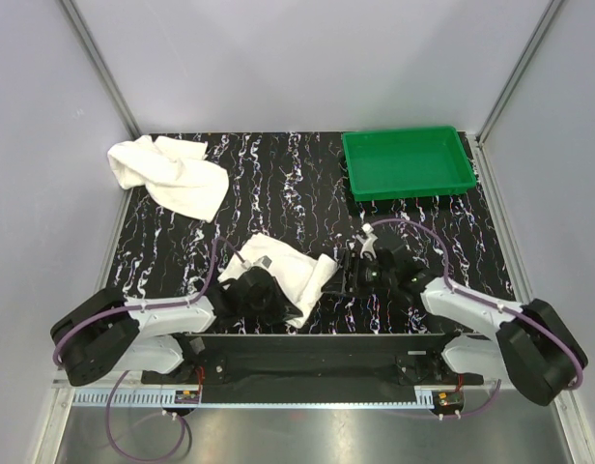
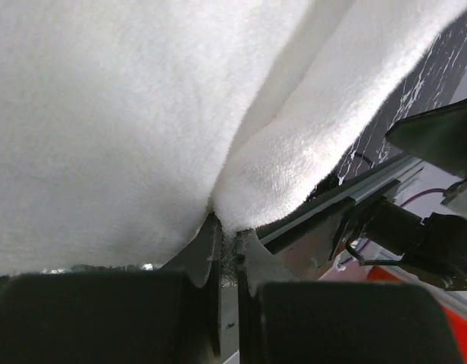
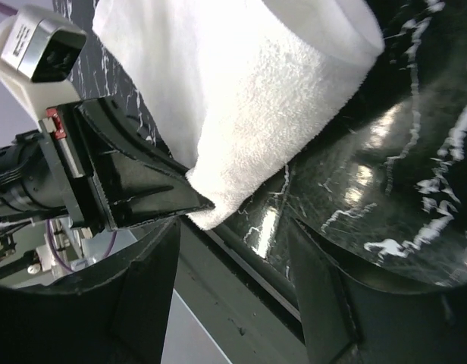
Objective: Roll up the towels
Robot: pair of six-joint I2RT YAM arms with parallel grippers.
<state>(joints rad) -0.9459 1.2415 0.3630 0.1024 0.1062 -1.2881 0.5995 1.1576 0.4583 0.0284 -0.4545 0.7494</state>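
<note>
Two white towels (image 1: 172,174), one green tray (image 1: 404,190): left fingers (image 2: 205,256) clenched, seemingly on the near towel (image 1: 283,266); right fingers (image 3: 324,299) spread apart.

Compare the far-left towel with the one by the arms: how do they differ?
The far towel lies bunched in a heap; the near towel lies flatter, one edge folded over. No arm touches the far towel; the shut left gripper pinches the near towel, the open right gripper at its corner. Both are white terry cloth.
</note>
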